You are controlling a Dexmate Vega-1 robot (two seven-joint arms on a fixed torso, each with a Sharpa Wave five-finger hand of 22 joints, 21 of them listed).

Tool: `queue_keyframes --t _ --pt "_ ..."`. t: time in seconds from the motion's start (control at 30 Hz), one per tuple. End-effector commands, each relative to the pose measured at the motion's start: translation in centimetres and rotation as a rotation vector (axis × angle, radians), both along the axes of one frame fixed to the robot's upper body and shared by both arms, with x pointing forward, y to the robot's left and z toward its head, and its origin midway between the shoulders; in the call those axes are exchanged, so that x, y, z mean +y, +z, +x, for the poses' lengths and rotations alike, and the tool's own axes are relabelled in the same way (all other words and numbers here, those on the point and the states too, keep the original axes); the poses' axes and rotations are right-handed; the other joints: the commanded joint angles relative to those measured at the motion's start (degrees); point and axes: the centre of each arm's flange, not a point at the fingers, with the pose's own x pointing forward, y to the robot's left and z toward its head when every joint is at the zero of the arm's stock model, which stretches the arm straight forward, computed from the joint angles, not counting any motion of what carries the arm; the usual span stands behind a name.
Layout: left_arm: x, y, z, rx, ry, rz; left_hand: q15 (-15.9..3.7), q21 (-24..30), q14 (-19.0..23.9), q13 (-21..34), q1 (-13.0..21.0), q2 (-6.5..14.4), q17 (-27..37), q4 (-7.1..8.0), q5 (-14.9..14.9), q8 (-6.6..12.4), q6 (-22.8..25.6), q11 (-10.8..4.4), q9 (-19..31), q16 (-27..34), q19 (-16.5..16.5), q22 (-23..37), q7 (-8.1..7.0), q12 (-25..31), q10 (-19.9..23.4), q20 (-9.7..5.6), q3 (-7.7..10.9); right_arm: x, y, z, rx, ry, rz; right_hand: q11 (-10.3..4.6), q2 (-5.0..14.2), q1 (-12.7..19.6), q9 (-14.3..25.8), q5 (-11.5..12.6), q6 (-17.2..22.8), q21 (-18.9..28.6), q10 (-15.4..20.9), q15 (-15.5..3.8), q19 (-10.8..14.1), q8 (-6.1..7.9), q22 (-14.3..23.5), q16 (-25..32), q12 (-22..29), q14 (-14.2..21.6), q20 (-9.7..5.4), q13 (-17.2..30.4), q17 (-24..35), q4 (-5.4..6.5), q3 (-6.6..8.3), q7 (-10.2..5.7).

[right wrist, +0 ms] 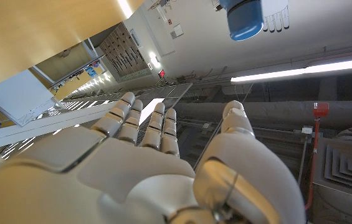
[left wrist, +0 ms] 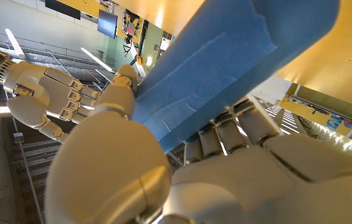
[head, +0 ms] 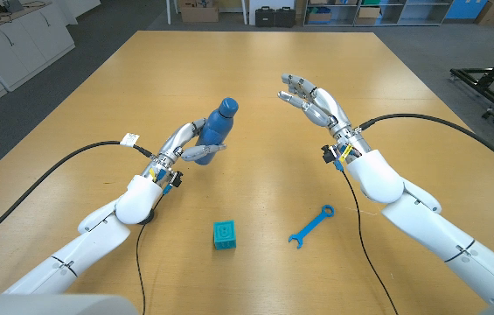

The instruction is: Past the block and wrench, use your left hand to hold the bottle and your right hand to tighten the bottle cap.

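A blue bottle (head: 217, 128) with a darker blue cap (head: 228, 107) is held above the wooden table (head: 255, 79), left of centre. My left hand (head: 192, 145) grips its lower body, with its fingers wrapped around the bottle (left wrist: 225, 68). My right hand (head: 310, 99) hovers open to the right of the bottle, fingers spread toward it, holding nothing. The right wrist view shows those fingers (right wrist: 144, 124) apart, with the cap (right wrist: 245, 17) some way beyond them. My right hand (left wrist: 38, 96) also appears past the bottle in the left wrist view.
A teal block (head: 224, 234) and a blue wrench (head: 311, 226) lie near the front of the table, between my two arms. Black cables trail from both wrists. Cabinets and boxes stand beyond the table's far edge.
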Motion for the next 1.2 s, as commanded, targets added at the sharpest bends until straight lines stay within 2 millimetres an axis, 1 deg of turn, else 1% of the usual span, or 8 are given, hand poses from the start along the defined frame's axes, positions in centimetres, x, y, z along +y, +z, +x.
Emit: queue_keyframes --t 0.03,0.3,0.6,0.8,1.1,1.2 --pt "-0.5 0.1 -0.3 -0.018 0.020 0.014 -9.10 -0.04 0.61 0.26 8.52 10.04 0.18 2.64 0.34 0.18 5.93 -3.11 0.26 -0.02 0.60 0.21 -5.69 0.34 3.18 -4.58 2.80 0.5 0.5 -0.9 -0.025 -0.035 -0.055 -0.39 -0.14 0.75 0.17 0.27 0.23 -0.28 0.12 -0.12 -0.07 -0.04 0.15 0.14 0.28 0.84 -0.02 0.16 0.14 -0.07 0.38 -0.74" --pt "-1.2 0.1 0.2 -0.013 0.017 0.018 -9.33 0.00 1.12 0.45 8.69 10.38 0.30 2.65 0.40 0.40 6.28 -3.26 0.40 0.10 0.87 0.22 -5.78 0.47 3.67 -4.81 2.93 0.8 0.7 -1.4 -0.034 -0.053 -0.099 -0.68 -0.44 1.30 0.19 0.36 0.28 -0.24 0.30 -0.46 0.15 -0.08 0.15 0.32 0.41 1.47 0.01 0.27 0.16 -0.01 0.45 -0.87" --pt "-2.1 0.5 -0.1 -0.020 0.009 0.052 -9.33 -0.02 1.30 0.62 8.75 10.50 0.36 2.65 0.41 0.55 6.39 -3.41 0.57 0.07 0.98 0.24 -5.79 0.54 3.99 -4.83 2.97 1.2 1.1 -2.1 -0.031 -0.084 -0.164 -0.74 -0.76 1.70 0.22 0.43 0.34 -0.36 0.56 -0.49 -0.07 -0.12 0.16 0.25 0.58 1.42 -0.02 0.40 0.20 0.11 0.46 -1.13" --pt "-2.1 0.9 -0.2 -0.021 0.012 0.058 -9.37 -0.03 1.35 0.70 8.78 10.52 0.38 2.63 0.42 0.65 6.53 -3.31 0.63 0.04 1.03 0.24 -5.90 0.55 4.08 -4.85 2.99 1.4 1.6 -2.4 -0.009 -0.122 -0.197 -0.69 -0.96 1.98 0.24 0.48 0.37 -0.38 0.49 -0.60 -0.06 -0.15 0.17 0.48 0.60 2.11 0.01 0.48 0.24 0.19 0.48 -1.10" --pt "-2.3 1.3 0.0 -0.017 0.014 0.089 -9.41 -0.12 1.58 0.88 8.88 10.55 0.42 2.57 0.45 0.73 6.54 -3.41 0.73 0.01 0.97 0.25 -5.88 0.55 4.26 -4.80 3.03 2.0 2.1 -2.8 -0.009 -0.151 -0.239 -0.69 -1.07 2.26 0.26 0.51 0.56 -0.42 0.63 -0.62 -0.12 -0.11 0.18 0.46 0.69 2.16 -0.04 0.55 0.26 0.23 0.53 -1.28" --pt "-2.1 1.4 -0.1 -0.021 0.023 0.090 -9.40 -0.15 1.57 0.91 8.90 10.53 0.42 2.55 0.46 0.74 6.57 -3.47 0.74 -0.02 0.92 0.25 -5.95 0.55 4.30 -4.80 3.03 2.2 2.3 -2.9 -0.008 -0.158 -0.256 -0.60 -1.15 2.68 0.33 0.56 2.07 -0.46 1.19 -0.73 -0.16 0.43 0.19 0.58 0.97 2.61 -0.16 0.66 0.31 0.38 0.63 -1.20"
